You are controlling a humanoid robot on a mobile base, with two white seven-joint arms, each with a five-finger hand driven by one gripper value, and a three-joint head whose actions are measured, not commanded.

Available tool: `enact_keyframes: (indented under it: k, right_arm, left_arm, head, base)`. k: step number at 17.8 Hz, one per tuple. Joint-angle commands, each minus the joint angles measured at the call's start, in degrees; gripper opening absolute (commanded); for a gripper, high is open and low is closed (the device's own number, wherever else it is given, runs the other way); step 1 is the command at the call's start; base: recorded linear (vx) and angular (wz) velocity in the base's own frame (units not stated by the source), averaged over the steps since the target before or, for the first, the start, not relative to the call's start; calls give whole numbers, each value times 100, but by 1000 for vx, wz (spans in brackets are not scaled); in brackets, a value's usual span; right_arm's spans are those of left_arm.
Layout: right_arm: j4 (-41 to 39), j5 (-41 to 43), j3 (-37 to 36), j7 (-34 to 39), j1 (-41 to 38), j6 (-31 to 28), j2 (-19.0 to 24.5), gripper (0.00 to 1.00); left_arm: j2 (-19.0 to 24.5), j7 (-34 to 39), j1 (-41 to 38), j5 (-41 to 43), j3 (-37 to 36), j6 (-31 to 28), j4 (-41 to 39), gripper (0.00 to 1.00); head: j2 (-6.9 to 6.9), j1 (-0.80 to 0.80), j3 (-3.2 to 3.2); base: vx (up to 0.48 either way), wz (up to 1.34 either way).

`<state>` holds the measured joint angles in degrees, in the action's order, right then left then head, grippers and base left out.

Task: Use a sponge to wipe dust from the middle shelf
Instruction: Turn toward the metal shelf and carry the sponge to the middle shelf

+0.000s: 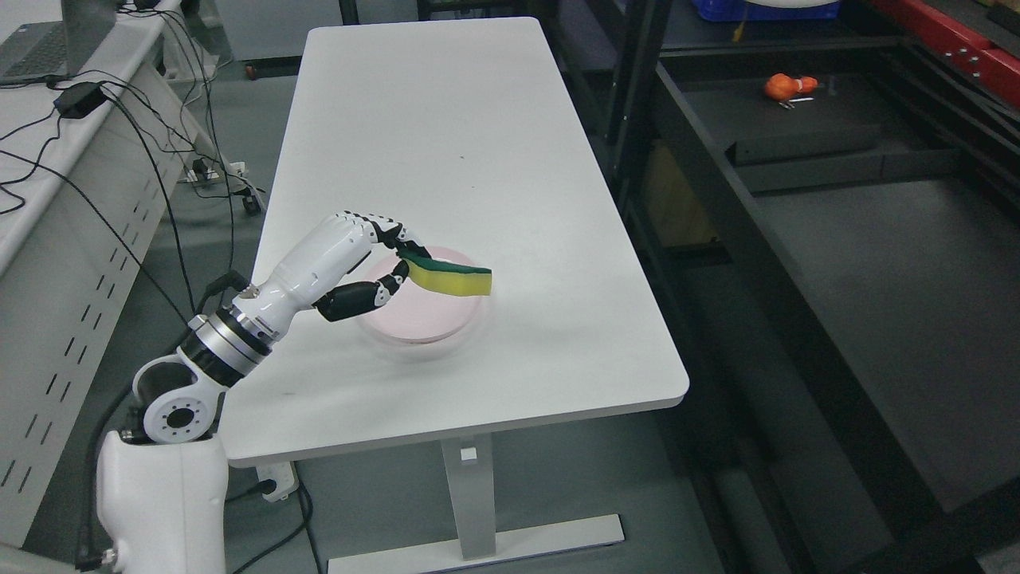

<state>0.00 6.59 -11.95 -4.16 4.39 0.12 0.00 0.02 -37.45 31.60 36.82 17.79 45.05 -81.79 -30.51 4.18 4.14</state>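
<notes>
Left hand pinching sponge over white table (dark shelf alongside)

The robot's left arm comes up from the bottom left corner. It has a white lower part, a round white joint and a silver and black ring at the wrist. The white and black left hand points to the right. Its fingers and black thumb pinch one end of a yellow and green sponge.
</notes>
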Motion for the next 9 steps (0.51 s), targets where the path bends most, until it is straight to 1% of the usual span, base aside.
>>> enact_keyframes:
  k: [1,3,5,7,9]
  right_arm:
    - [-100,0,0,3,0,-416,-100,100]
    - [-100,0,0,3,1,-416,-100,100]
    - [-100,0,0,3,0,-416,-100,100]
    - [-100,0,0,3,0,-416,-100,100]
    - [-100,0,0,3,0,-416,-100,100]
  left_arm:
    - [98,579,13,-262,-721,-5,402,0]
    - [98,765,-4,-429,-1301,-5,226,0]
    - [98,923,-232,-649,-2153,-5,24,0]
    - [98,941,-408,-798,-2882,-5,-187,0]
    - [98,933,-383,-843,-3429,-5,-363,0]
  head:
    - [0,0,0]
    - [0,0,0]
    - [0,0,0]
    - [0,0,0]
    - [0,0,0]
  base:
    - [-184,-482]
    - [-213,-486]
    - [-210,-530]
    - [-224,-526]
    - [-237,-530]
